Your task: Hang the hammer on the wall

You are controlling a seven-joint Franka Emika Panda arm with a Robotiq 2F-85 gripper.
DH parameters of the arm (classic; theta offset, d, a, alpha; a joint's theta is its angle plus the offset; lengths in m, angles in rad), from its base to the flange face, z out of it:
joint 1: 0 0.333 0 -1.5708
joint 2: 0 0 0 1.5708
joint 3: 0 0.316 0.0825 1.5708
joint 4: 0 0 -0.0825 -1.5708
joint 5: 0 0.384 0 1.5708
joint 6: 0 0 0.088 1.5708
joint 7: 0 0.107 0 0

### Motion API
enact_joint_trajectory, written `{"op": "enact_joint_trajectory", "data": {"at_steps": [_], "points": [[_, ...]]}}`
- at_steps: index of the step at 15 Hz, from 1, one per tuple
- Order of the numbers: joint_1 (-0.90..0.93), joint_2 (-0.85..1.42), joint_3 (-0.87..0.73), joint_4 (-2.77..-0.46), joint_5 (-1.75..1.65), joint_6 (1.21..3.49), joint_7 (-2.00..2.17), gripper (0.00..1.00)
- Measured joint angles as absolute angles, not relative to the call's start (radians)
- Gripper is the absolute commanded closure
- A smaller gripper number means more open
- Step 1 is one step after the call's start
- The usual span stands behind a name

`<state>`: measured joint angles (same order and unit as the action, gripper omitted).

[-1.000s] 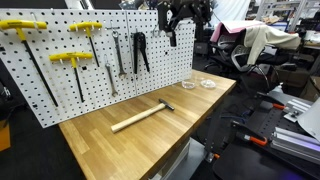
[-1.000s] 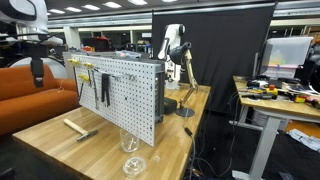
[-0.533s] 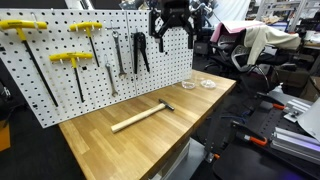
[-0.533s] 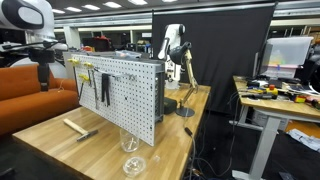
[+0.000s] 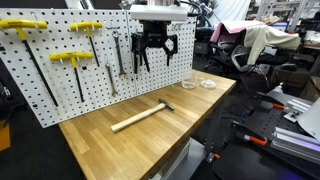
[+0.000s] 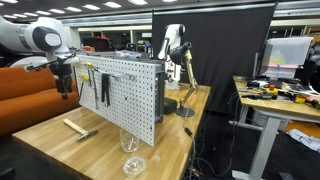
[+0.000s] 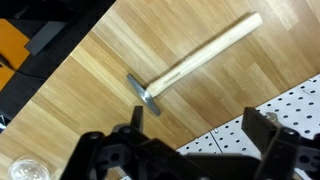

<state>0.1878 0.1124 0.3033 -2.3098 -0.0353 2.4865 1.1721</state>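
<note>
Hammer [image 5: 143, 116] location at this entry? (K.)

Flat on the table [image 5: 105, 150] in front of the pegboard wall [image 5: 60, 95]. The handle points toward the wall's left end and the dark head toward its right. Nothing touches it. The wrist view shows it whole [image 7: 195, 65], with the wall's lower corner [image 7: 292, 105] just beside it. (M.)

What hangs on the wall, left to right? (K.)

Yellow T-handled tools [image 5: 70, 58], then slim metal tools [image 5: 113, 70], then black pliers [image 5: 137, 66]. The gripper [image 5: 156, 60] hangs in front of the wall, partly over the pliers. (M.)

Change over the last second? (K.)

The gripper has dropped from the wall's top edge to about mid-height in front of it. Its fingers are spread wide with nothing between them, and an exterior view [image 6: 66, 92] shows it empty too. (M.)

Meaning for the task? (K.)

Judgement: this is the approach, and the hammer is not yet picked up. The next move calls for more descent and jaws set across the handle. I cannot tell which pegs on the wall are free. (M.)
</note>
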Motion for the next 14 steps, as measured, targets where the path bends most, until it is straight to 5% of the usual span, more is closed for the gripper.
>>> {"op": "enact_joint_trajectory", "data": {"at_steps": [14], "points": [[0.240, 0.216, 0.230, -2.263, -0.020, 2.486, 1.391, 0.00]]}}
